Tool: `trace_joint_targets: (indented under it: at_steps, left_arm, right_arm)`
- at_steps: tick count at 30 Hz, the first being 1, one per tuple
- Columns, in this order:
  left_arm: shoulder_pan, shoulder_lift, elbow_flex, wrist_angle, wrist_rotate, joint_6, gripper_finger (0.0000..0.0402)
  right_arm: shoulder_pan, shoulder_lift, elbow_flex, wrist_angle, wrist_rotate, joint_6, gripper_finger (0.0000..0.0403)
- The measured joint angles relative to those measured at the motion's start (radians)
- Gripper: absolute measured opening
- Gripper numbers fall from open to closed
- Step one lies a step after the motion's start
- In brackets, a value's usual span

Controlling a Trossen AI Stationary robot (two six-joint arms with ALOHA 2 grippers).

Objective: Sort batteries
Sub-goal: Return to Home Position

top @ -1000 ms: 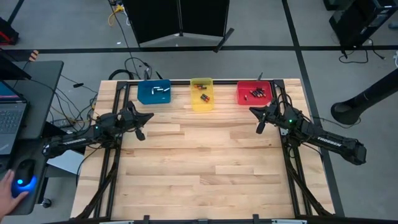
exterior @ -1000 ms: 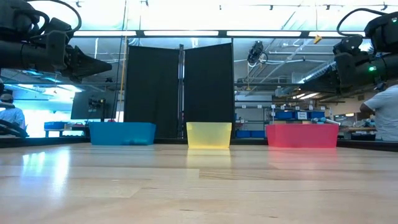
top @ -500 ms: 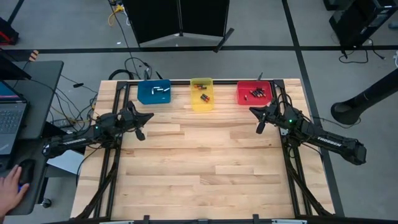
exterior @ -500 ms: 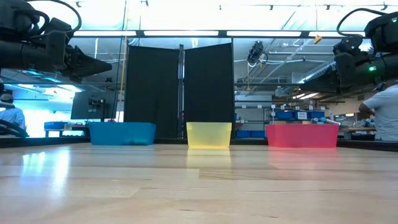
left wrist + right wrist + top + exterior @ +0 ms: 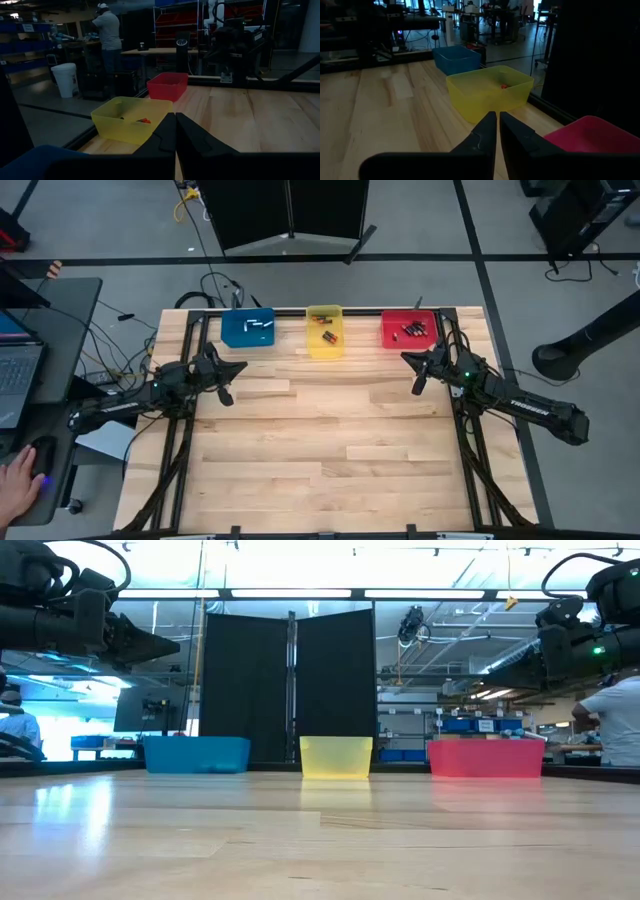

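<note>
Left end effector (image 5: 175, 116) and right end effector (image 5: 497, 115) hang closed, empty, unmoved since a second ago at the desk (image 5: 320, 450) sides; batteries (image 5: 328, 337) sit in blue bin (image 5: 247, 328), yellow bin (image 5: 324, 315), red bin (image 5: 392, 332), so sorting looks done.

High view: overhead, looking straight down, far enough off to take in the whole tabletop (image 5: 320, 450) and the floor (image 5: 560, 290) around it.
Low view: at tabletop height from the near edge, looking level toward the blue bin (image 5: 196, 754), yellow bin (image 5: 336, 757) and red bin (image 5: 486, 757) at the far edge.
Left wrist view: close behind the left gripper (image 5: 175, 116), looking along the far edge toward the tabletop's right side.
Right wrist view: close behind the right gripper (image 5: 497, 115), looking along the same edge the opposite way.
Shared: all four views show the yellow bin.
</note>
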Motion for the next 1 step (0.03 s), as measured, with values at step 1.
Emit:
trace_joint_targets:
  at_steps: [1]
  left_arm:
    - [0.000,0.000,0.000,0.000,0.000,0.000,0.0010]
  right_arm:
    - [0.000,0.000,0.000,0.000,0.000,0.000,0.0034]
